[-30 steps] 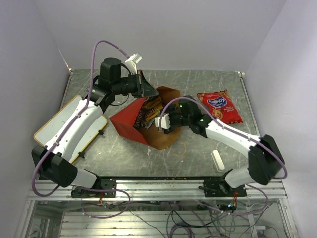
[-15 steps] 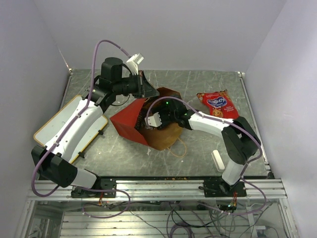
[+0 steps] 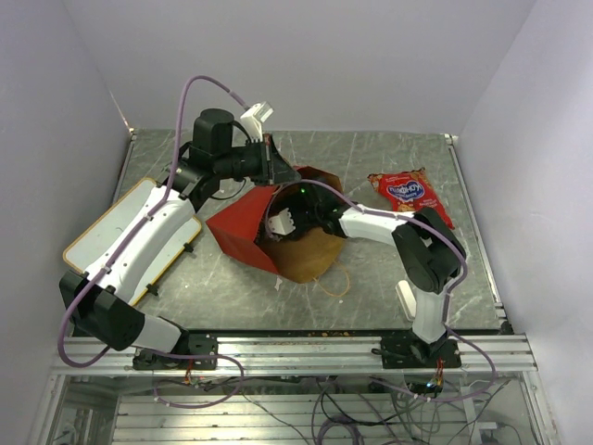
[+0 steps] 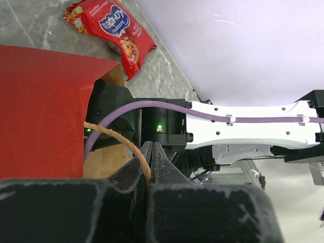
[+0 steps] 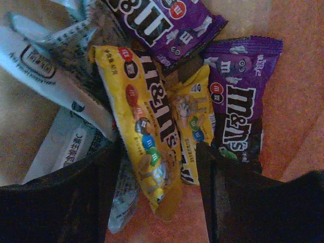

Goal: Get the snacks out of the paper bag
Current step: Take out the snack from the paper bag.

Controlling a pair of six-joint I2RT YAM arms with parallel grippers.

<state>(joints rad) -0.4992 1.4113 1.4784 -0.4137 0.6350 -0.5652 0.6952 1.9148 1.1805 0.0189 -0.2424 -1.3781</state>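
Inside the tipped paper bag [image 3: 239, 227], the right claw [image 5: 158, 152] is hanging with jaws apart astride a yellow candy packet [image 5: 144, 126], with purple packets [image 5: 238, 111] beside it. Further back, the red snack packet [image 3: 410, 197] is lying out on the counter [image 3: 232, 297], and the left claw [image 4: 151, 147] is pinching the bag's tan handle [image 4: 114, 137].

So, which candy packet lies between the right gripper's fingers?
The long yellow packet: its lower end reaches down between the fingers; the shorter yellow one reaches in less far, and the purple ones lie outside.
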